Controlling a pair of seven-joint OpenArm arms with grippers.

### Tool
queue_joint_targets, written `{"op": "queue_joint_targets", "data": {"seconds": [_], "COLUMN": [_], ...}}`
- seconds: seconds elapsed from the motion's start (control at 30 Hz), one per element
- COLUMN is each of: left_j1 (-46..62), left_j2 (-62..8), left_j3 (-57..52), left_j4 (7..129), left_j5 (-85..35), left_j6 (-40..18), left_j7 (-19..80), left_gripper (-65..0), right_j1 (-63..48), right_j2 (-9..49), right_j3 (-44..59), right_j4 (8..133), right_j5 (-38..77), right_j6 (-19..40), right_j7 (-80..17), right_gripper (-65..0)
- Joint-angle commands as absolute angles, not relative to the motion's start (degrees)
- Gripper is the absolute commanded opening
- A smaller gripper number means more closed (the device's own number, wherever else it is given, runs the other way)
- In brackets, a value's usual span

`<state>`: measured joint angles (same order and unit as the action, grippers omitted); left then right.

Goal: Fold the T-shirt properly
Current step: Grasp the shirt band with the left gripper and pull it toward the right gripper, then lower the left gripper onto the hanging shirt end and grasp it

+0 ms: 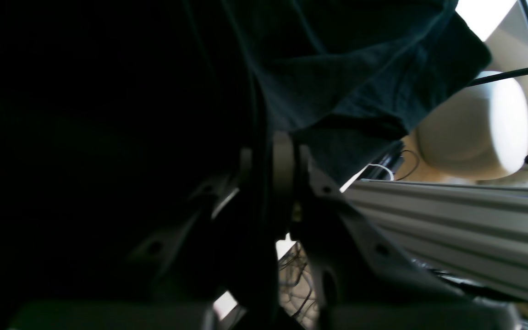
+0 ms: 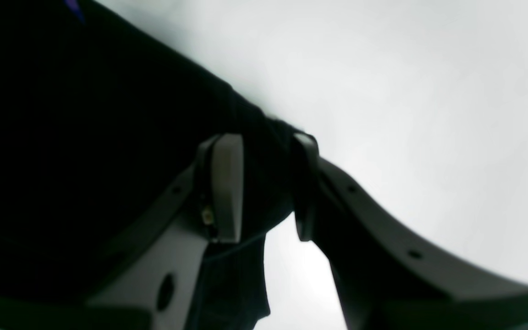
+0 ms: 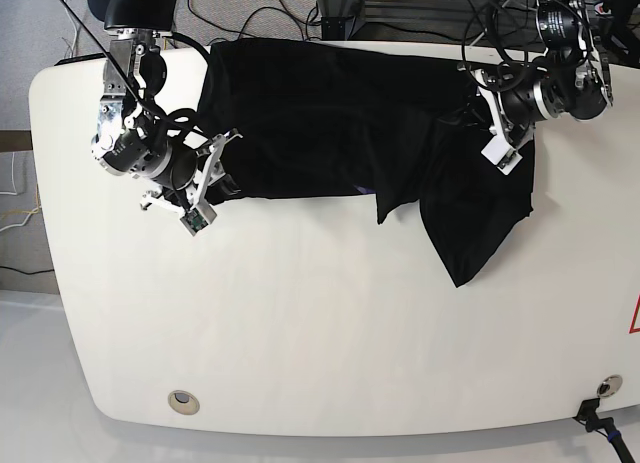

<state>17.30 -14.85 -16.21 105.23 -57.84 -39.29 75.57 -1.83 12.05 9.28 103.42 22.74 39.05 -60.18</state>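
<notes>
Black T-shirt (image 3: 330, 118) long axis running L–R btwn grippers, rumpled, one end drooping below left gripper (image 1: 268, 156), pinched there, right gripper (image 2: 264, 183) part open over bunched edge.

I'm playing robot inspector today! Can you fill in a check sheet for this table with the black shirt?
Surface: white table, mostly bare.
Job's things: black T-shirt spread along the far edge, partly bunched.
Clutter: nothing seen.
Grippers: left gripper shut on the T-shirt; right gripper part open over the cloth's edge.
Cables: black cables beyond the far edge.
Surroundings: metal rail in the left wrist view.
</notes>
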Motion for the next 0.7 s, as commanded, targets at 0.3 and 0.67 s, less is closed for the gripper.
{"op": "queue_joint_targets", "data": {"seconds": [0.3,0.67], "left_j1": [16.92,16.13], "left_j2": [-17.45,-17.54], "left_j3": [-13.05,-13.14], "left_j4": [106.33,106.33], "left_j5": [-58.95,-58.95], "left_j6": [-39.52,-39.52], "left_j7": [74.86,74.86], "left_gripper": [-52.2,-52.2], "right_j1": [-5.58,-14.37], "right_j2": [3.65,3.65], "right_j3": [8.92,5.76], "right_j4": [108.09,106.77], "right_j5": [24.04,23.43], "right_j6": [39.6,39.6], "right_j7": [-59.12,-54.64], "right_gripper": [-47.3,-47.4]}}
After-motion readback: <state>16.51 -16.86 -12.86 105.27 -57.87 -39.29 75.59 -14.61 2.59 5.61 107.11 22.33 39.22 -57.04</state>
